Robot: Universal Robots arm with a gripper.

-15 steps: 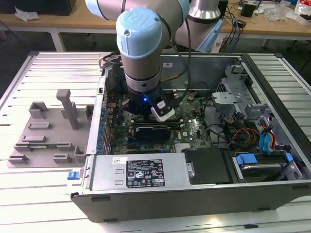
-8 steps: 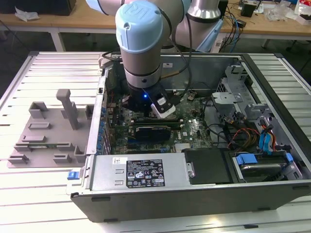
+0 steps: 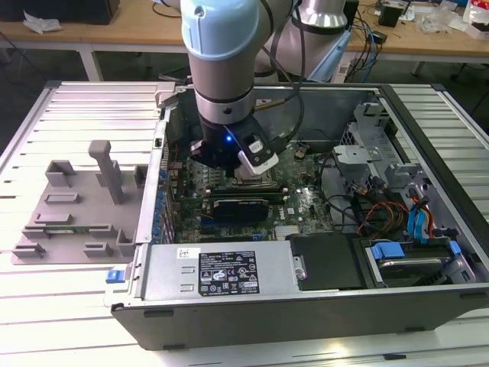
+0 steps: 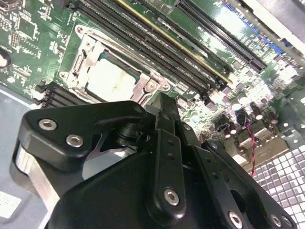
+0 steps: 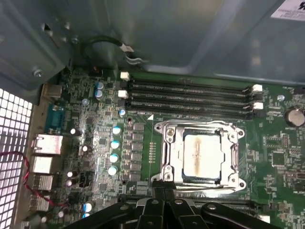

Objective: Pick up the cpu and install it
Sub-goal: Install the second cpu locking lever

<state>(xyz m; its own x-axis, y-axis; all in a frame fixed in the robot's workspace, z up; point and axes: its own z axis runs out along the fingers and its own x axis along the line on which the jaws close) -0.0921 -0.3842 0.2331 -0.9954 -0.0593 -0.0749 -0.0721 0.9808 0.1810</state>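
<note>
Bright even overhead light, glare washing out the cpu [image 5: 202,151] top, soft wrist views, dim case interior [image 3: 348,107]

Prob. robotics lab, opened PC case [image 3: 428,138] on slatted bench [image 3: 69,107], cluttered desks [image 3: 428,34]

The exterior view looks down from high and in front, taking in the whole open computer case [image 3: 306,298] lying on a slatted table [image 3: 46,306], with the arm [image 3: 225,69] reaching in from the far side. The first wrist view hangs close above the motherboard [image 5: 95,138], facing almost straight down, the CPU socket [image 5: 202,155] near the middle. The second wrist view sits lower and slanted, peering past the black gripper body [image 4: 157,186] at that same socket [image 4: 112,76]. Both wrist views share the socket and the memory slots [image 5: 190,98] [image 4: 162,43] beside it.
</note>
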